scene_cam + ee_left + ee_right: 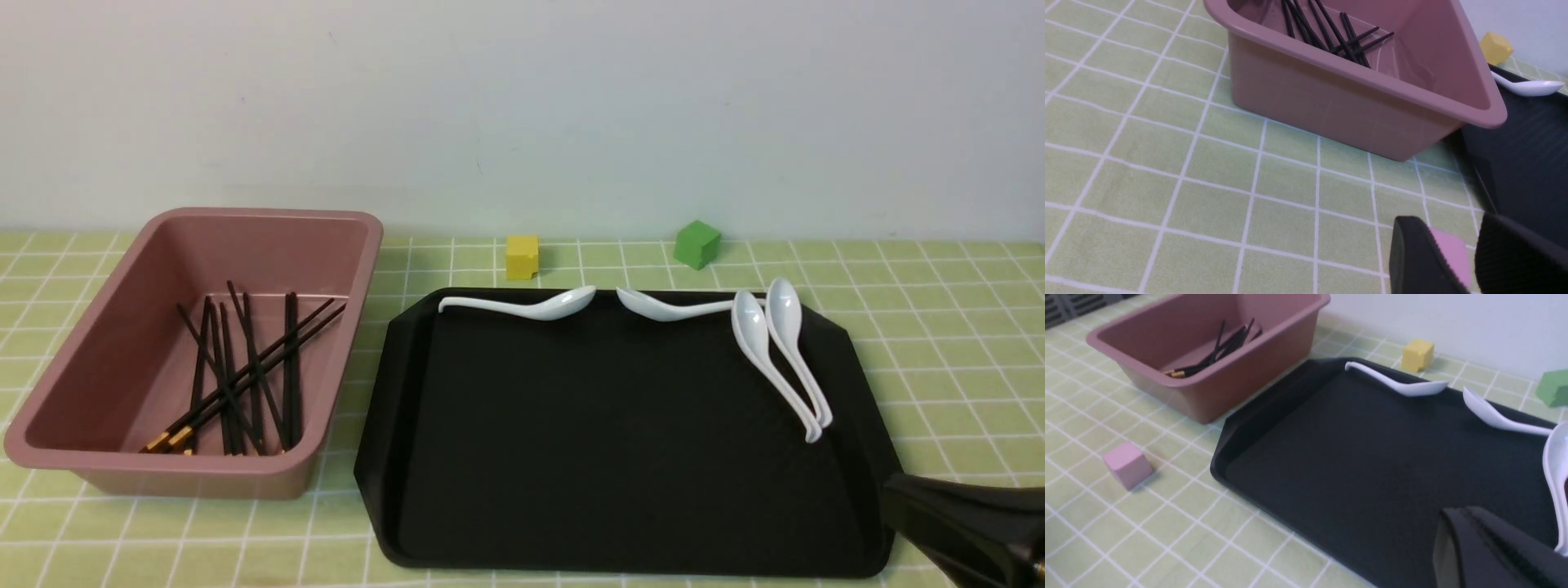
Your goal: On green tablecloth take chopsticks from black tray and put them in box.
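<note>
Several black chopsticks with gold ends lie crossed inside the pink box on the left of the green tablecloth. Beside the box, the black tray carries only white spoons along its far and right sides. My right gripper hangs over the tray's near right corner. In the right wrist view its fingers are pressed together with nothing between them. My left gripper is low over the cloth in front of the box, with its jaws apart and empty. It is out of the front view.
A small pink cube sits on the cloth near the tray's near left corner. In the left wrist view this cube shows through the gap between the fingers. A yellow cube and a green cube stand behind the tray by the wall.
</note>
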`<state>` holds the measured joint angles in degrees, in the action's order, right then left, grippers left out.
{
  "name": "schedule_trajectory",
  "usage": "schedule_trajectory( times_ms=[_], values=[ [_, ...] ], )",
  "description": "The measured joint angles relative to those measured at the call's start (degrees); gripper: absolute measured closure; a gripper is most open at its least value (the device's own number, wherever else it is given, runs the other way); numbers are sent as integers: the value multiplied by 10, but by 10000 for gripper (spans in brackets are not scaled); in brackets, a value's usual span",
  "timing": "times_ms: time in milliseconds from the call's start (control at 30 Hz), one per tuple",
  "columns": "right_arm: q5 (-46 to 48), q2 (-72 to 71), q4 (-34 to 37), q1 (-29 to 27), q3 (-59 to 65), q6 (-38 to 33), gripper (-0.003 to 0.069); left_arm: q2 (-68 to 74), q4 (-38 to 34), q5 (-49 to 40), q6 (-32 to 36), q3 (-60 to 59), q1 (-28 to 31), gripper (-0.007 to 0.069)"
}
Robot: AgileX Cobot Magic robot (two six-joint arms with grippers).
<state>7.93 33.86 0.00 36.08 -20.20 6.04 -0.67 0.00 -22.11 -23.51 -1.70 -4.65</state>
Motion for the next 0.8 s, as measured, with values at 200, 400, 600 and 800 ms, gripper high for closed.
schedule_trajectory(
  times_ms=[200,400,600,800],
  values=[
    [-5,0,0,0,2,0,657,0,0,0,0,0,0,386],
    [-6,0,0,0,2,0,653,0,0,0,0,0,0,386],
    [-6,0,0,0,2,0,645,0,0,0,0,0,0,386],
    [-7,-9,0,0,9,0,640,0,0,0,0,0,0,386]
  ],
)
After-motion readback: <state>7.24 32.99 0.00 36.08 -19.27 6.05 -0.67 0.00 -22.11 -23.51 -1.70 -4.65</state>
